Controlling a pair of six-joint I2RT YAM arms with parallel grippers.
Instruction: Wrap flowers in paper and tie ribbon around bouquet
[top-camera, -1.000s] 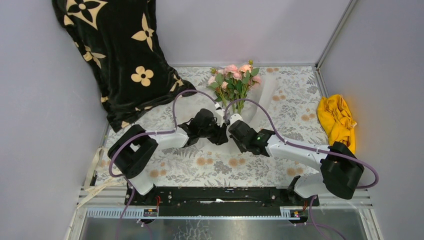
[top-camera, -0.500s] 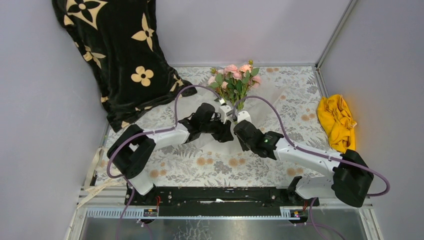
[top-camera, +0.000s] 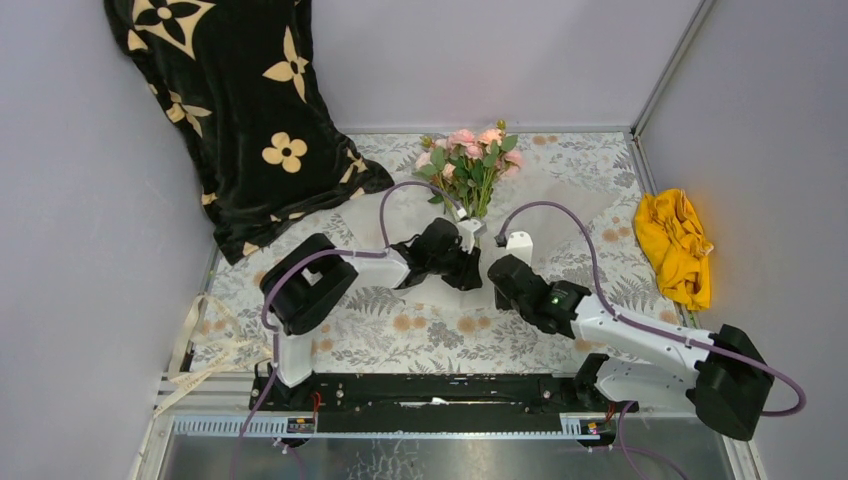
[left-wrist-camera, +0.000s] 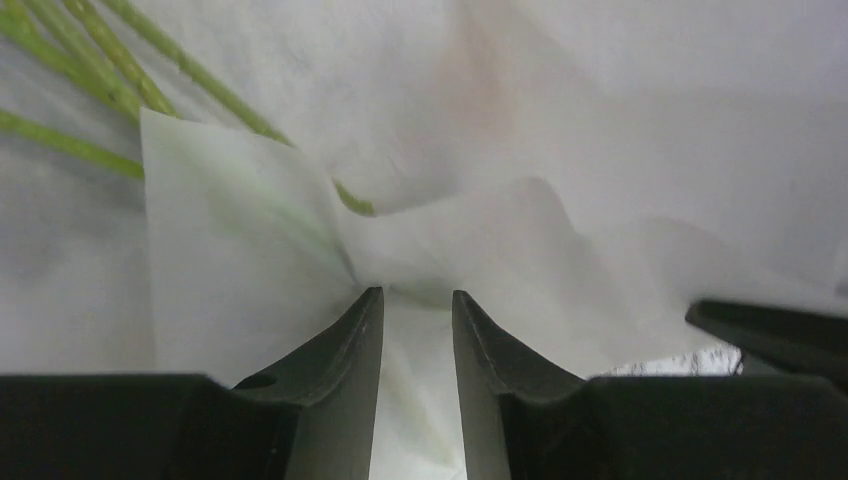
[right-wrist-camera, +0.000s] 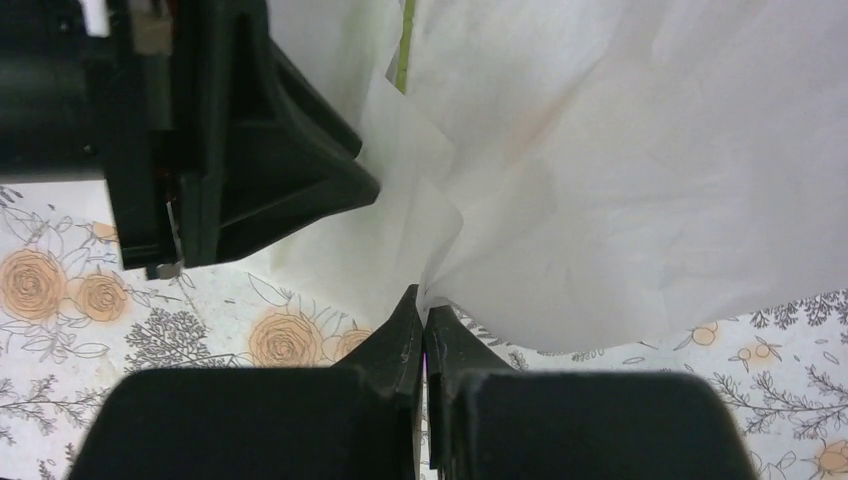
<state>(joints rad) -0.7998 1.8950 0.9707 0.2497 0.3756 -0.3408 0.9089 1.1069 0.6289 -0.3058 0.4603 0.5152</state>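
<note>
**Top view:** the flowers (top-camera: 468, 160) lie on the paper (top-camera: 556, 196), long axis running from the blooms toward the arms. The left gripper (top-camera: 470, 268) and right gripper (top-camera: 497, 270) meet at the flowers' stem end, the left nearer.

**Left wrist:** jaws narrowly apart with a paper fold at the tips and the stems (left-wrist-camera: 190, 70) just beyond. Whether it grips the fold, I cannot tell.

**Right wrist:** jaws closed, pinching a gathered paper edge beside the stem end.
</note>
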